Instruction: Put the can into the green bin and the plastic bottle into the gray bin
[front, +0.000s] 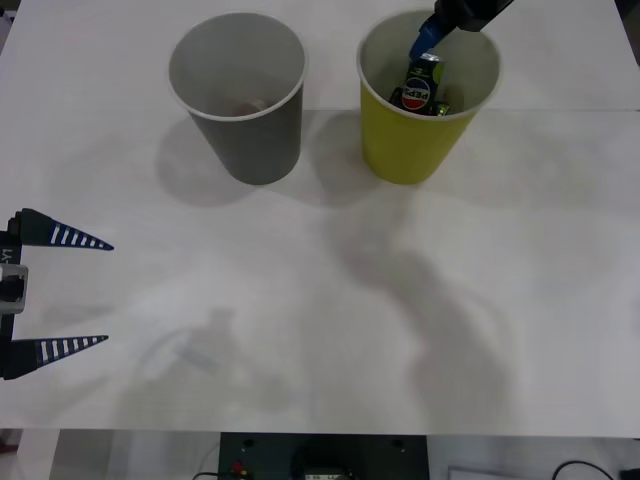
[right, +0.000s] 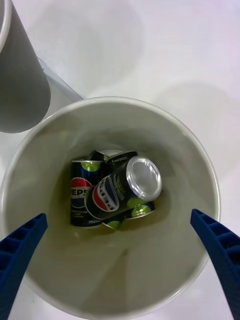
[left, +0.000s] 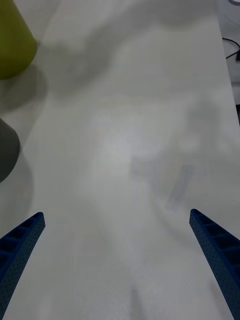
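The white table (front: 320, 330) spreads across the whole scene, bare apart from soft shadows; no plastic bottle lies on it. At its far side stand the two bins, close together but apart: the gray bin (front: 237, 95) to the left, the green bin (front: 428, 100) to the right. Something pale rests at the bottom of the gray bin, too dim to name.

The right gripper (right: 120, 250) hangs over the mouth of the green bin with its blue fingers spread wide and holding nothing. Below it the can (right: 122, 187) lies tilted inside the green bin, silver top showing, resting on other dark cans at the bottom.

The left gripper (front: 60, 292) waits at the near left edge of the table, fingers apart and empty.

The can step looks done, the release just made. The next move probably calls for lifting the right arm straight up, clear of the white rim, so the bin is not tipped.

Beyond the near table edge, dark equipment and cables show.
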